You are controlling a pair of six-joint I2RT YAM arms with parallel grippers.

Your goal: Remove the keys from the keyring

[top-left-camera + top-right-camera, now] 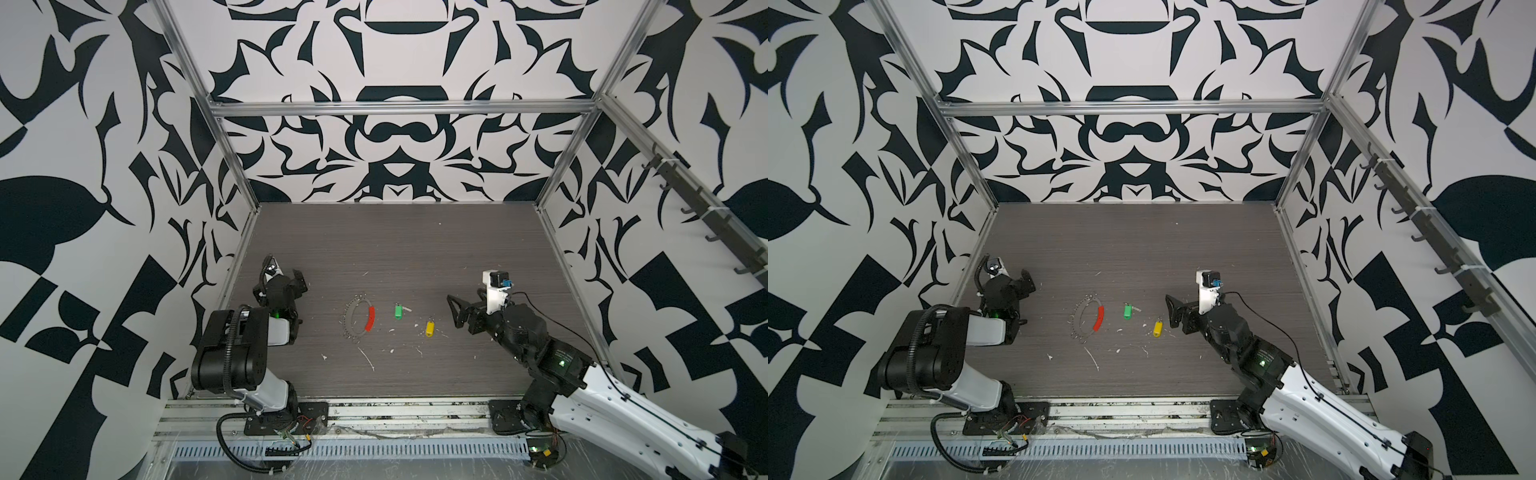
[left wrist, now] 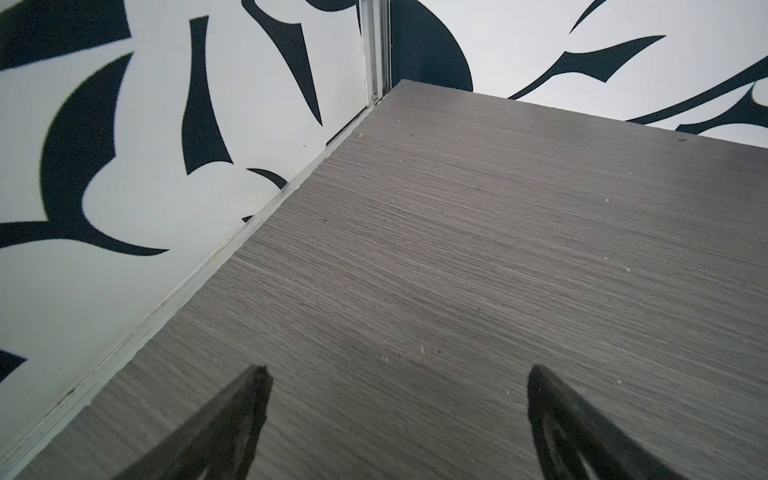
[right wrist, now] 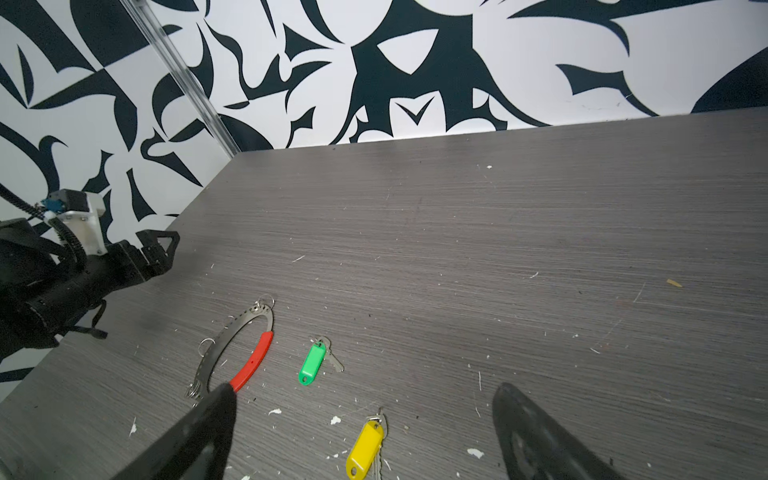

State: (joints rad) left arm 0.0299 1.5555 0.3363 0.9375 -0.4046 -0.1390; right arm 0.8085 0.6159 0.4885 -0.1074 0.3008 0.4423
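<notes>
The keyring, a thin grey loop with a red sleeve and small silver rings, lies flat mid-table. To its right, apart from it, lies the green-tagged key. The yellow-tagged key lies further right. My right gripper hovers open just right of the yellow key, holding nothing. Open and empty, my left gripper sits at the table's left edge, well left of the keyring.
White flecks and a thin white sliver litter the wood-grain table around the keys. Patterned walls with aluminium posts close in three sides. A rail of hooks runs along the right wall.
</notes>
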